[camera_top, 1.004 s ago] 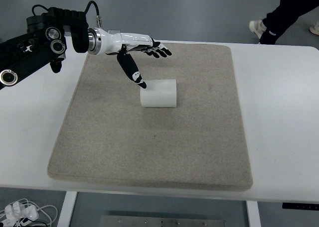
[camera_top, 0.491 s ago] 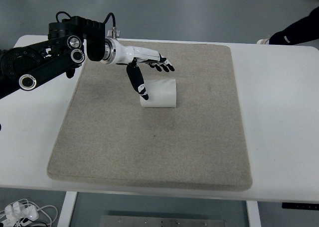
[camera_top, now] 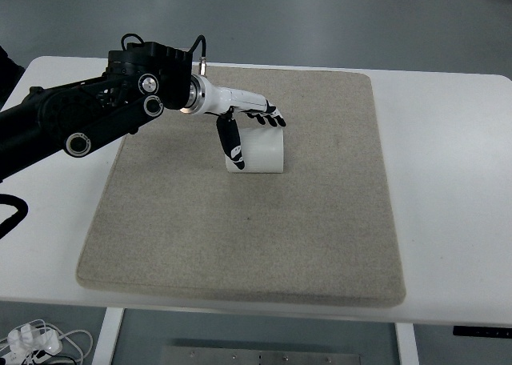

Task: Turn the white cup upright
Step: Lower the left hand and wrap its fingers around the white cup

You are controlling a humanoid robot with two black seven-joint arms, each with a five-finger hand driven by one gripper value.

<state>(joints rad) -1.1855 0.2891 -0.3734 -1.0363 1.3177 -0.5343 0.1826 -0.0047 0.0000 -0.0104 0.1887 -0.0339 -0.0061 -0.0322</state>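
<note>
A white table with rounded corners spans the view. A rectangular beige-grey mat is laid flat on the table top and covers most of its middle, leaving bare white margins at the left and right. A white cup is positioned on its side on the far half of the mat.
</note>
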